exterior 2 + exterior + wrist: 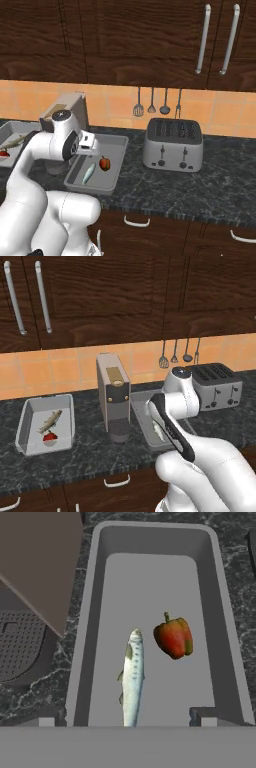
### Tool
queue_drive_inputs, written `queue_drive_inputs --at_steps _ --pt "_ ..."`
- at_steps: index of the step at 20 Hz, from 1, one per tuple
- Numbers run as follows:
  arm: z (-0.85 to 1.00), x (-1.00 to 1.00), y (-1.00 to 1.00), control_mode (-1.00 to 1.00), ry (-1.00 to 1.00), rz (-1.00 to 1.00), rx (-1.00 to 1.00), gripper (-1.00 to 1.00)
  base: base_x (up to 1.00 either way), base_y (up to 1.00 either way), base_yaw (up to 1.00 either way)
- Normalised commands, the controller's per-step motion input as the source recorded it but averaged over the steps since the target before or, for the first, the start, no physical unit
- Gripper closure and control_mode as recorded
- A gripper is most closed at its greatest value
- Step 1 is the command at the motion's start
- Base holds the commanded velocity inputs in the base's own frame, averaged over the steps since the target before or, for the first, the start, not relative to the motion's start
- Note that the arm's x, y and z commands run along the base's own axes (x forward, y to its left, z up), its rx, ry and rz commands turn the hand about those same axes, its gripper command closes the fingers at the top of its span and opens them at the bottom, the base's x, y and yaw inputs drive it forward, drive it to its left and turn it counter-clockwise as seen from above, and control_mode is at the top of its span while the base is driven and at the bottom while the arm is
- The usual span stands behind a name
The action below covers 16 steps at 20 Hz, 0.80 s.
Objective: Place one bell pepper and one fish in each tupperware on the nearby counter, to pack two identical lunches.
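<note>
Right now, biggest first: the counter (90,456) runs dark and speckled w/ a coffee machine (113,396) in the middle and a silver toaster (173,144) off to the robot's right. Two tupperware sit either side of the coffee machine; the left tupperware (26,426) already has a fish and a red pepper in it, and the right tupperware (90,612) holds a fish (133,677) lying lengthwise w/ a bell pepper (174,637) just beside it, not touching. By the look of it both lunches are packed. The gripper (125,722) hangs above the near end of that right tub, jaws spread wide, nothing betw. the fingertips (205,719). The fish's tail end lies right under the hand, roughly betw. the tips; pepper is further in and to one side. Handling guess: fish prob. light, slim, slick, so best pinched across mid-body; pepper light, rounded, firm, may roll, so grip across its widest part, not the stem.
</note>
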Motion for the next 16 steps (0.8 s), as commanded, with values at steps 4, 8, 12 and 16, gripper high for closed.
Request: queue_drive_inputs --at_steps 4,8,12,16 --pt "0.35 -0.82 0.00 -1.00 -0.11 0.00 0.00 -1.00 0.00 0.00 0.00" --pt "0.34 -0.56 0.06 -1.00 -0.14 0.01 0.00 -1.00 0.00 0.00 0.00" --pt "0.37 -0.49 0.19 -1.00 -0.15 0.02 0.00 -1.00 0.00 0.00 0.00" --pt "0.13 -0.49 0.24 -1.00 -0.07 0.02 -0.01 -1.00 0.00 0.00 0.00"
